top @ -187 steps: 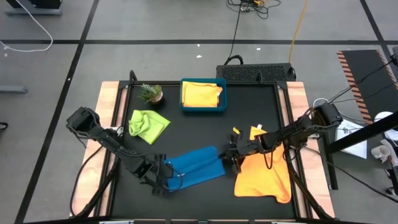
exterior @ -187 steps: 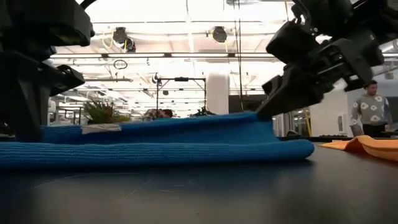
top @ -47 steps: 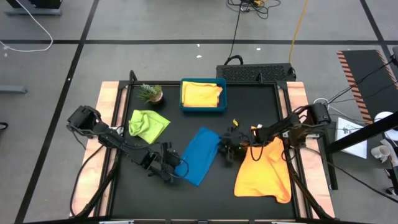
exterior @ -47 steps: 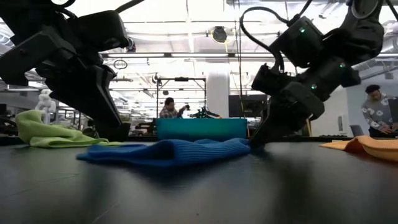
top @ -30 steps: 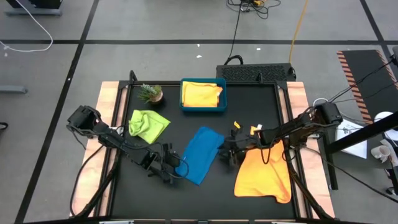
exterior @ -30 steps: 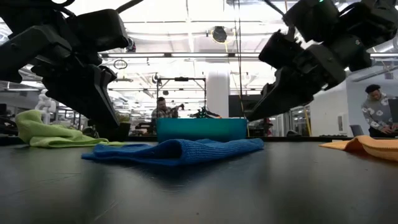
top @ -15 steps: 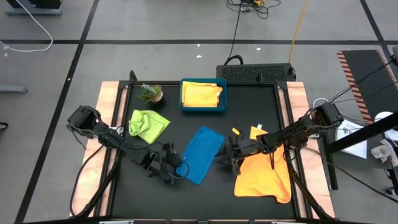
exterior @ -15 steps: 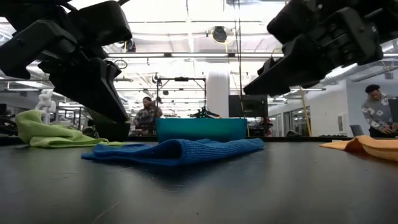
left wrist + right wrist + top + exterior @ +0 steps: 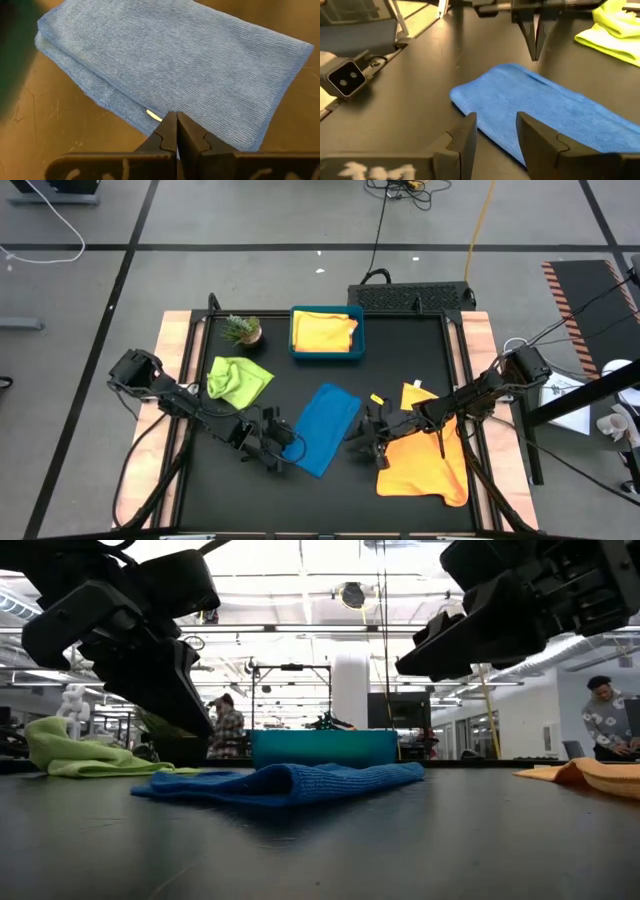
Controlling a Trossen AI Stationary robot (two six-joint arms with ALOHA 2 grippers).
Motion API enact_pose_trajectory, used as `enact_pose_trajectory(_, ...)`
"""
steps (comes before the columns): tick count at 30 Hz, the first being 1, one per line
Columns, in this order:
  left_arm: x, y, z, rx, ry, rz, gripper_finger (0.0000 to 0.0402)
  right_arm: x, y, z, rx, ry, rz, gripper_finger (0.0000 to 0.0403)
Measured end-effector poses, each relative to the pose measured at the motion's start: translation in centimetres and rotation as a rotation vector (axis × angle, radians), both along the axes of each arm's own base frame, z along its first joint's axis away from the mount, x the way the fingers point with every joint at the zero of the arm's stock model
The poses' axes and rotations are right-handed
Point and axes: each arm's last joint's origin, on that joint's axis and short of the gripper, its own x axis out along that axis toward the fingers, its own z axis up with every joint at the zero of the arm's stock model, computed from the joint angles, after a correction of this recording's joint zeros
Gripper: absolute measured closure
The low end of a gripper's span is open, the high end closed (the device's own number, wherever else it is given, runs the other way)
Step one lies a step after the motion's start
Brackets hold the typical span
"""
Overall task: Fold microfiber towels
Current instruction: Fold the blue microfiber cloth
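A blue towel (image 9: pixel 325 428) lies folded on the black table, slanting from near left to far right; a small yellow tag (image 9: pixel 154 115) shows at its near edge. My left gripper (image 9: pixel 291 450) hangs shut just off the towel's near-left end, its tips (image 9: pixel 536 50) above the cloth and clear of it. My right gripper (image 9: pixel 357 442) stands open by the towel's near-right side, its fingers (image 9: pixel 532 135) raised over the cloth and touching nothing. An orange towel (image 9: pixel 425 462) lies spread at the right, partly under my right arm.
A crumpled lime-green towel (image 9: pixel 238 380) lies at the left. A teal tray (image 9: pixel 327 352) holding a yellow towel (image 9: pixel 322 330) stands at the far middle, with a small potted plant (image 9: pixel 241 330) to its left. A small camera (image 9: pixel 344 76) sits at the table's near edge.
My right gripper has risen from the blue towel's far-right end and moved toward the table's near edge and a little left, tipping closer to level. The blue towel has been moved into its present slant.
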Motion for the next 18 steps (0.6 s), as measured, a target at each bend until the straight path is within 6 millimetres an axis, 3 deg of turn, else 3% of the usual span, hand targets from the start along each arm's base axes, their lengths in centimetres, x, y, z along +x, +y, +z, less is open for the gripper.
enact_pose_trajectory(8, 0.1, -0.1, 0.1, -0.012, -0.017, 0.002, 0.0376, 2.4, 1.0, -1.4, 0.005, 0.053, 0.048, 0.0273)
enact_pose_trajectory(18, 0.0, -0.2, 0.1, -0.037, -0.008, 0.006, 0.0371, 5.7, 4.3, -2.5, -0.019, 0.065, 0.195, 0.0247)
